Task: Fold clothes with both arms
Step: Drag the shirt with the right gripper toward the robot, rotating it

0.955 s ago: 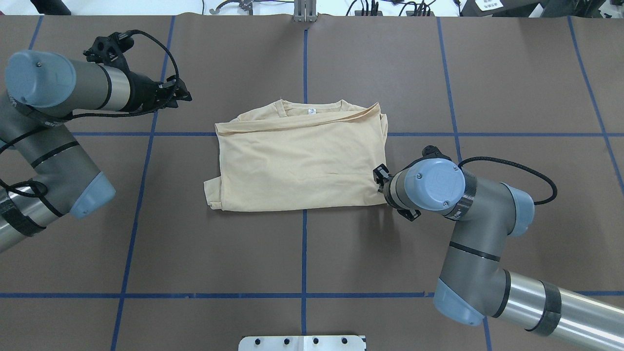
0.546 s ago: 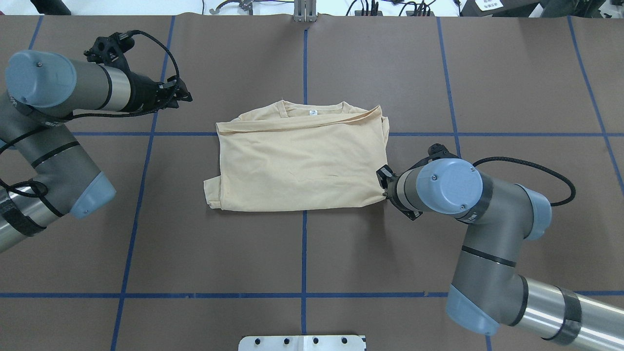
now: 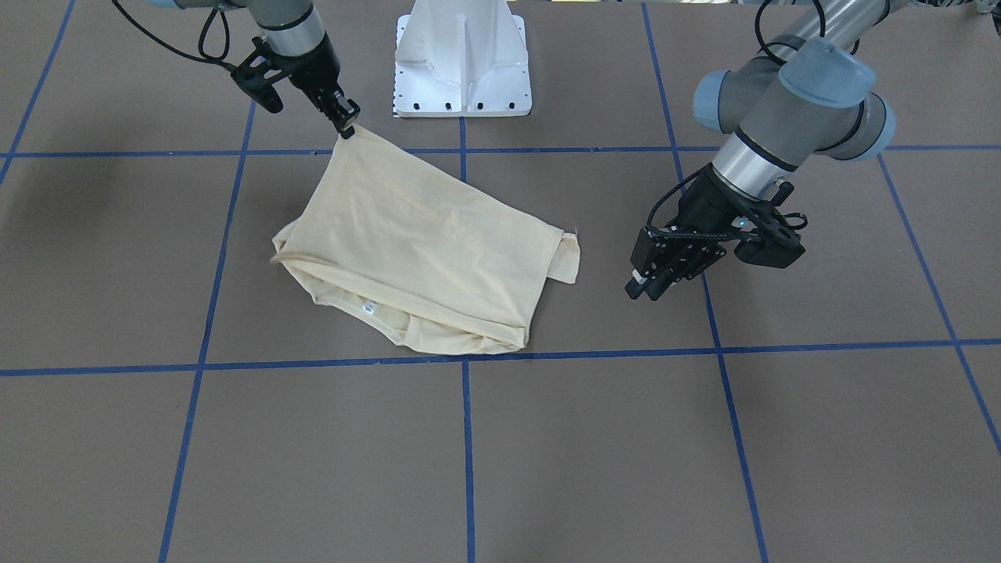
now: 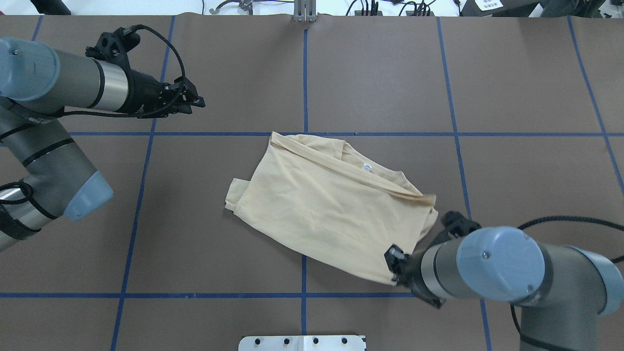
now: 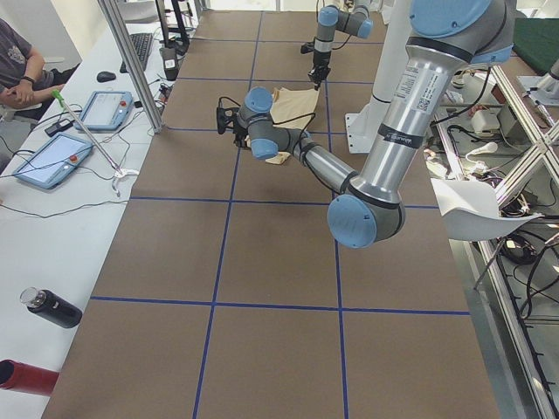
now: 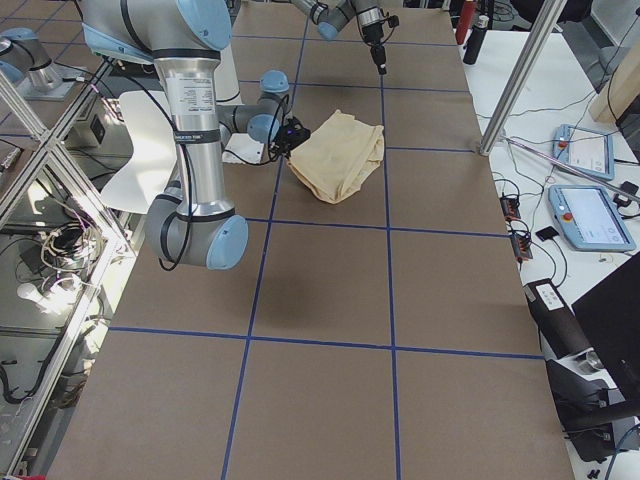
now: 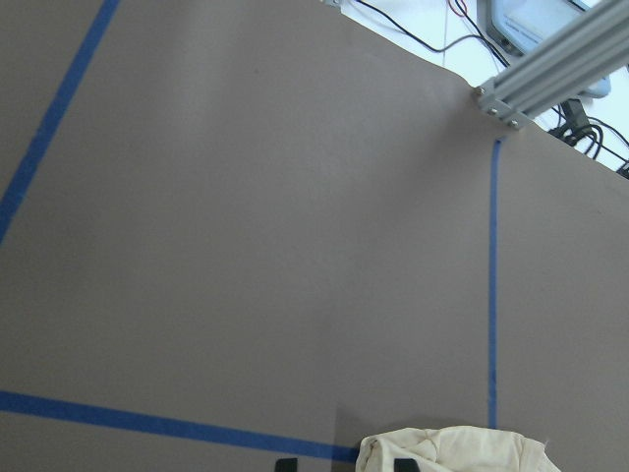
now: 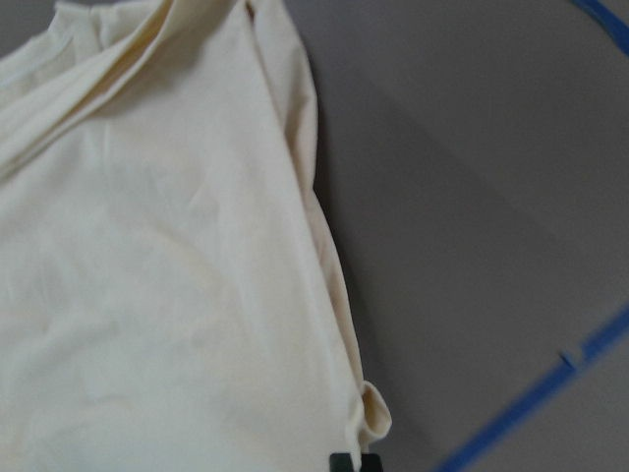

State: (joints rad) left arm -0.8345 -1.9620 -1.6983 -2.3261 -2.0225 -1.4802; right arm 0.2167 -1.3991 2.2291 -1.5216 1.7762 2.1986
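Right grip: my right gripper (image 3: 345, 125) is pinched closed on one corner of the T-shirt (image 4: 331, 214), and the cloth runs taut up to it.
Left grip: my left gripper (image 3: 645, 283) hangs near the shirt's other end without touching it. Its tips stand apart in the wrist view, with nothing between them.
Handling: I judge the shirt light, limp and not fragile. Thin jersey held by one corner will sag and stretch, and the folded layers may slide over each other.
Where to hold: I would pinch corners or doubled edges through all layers, with a second hold at the end nearest the left gripper.
Shape: a rough, soft-edged folded rectangle in matte pale yellow. The collar and white neck label (image 4: 366, 166) show along one long edge.
Place: mid-table (image 4: 512, 97), lying askew to the blue tape lines (image 4: 304, 73) on the brown cover.
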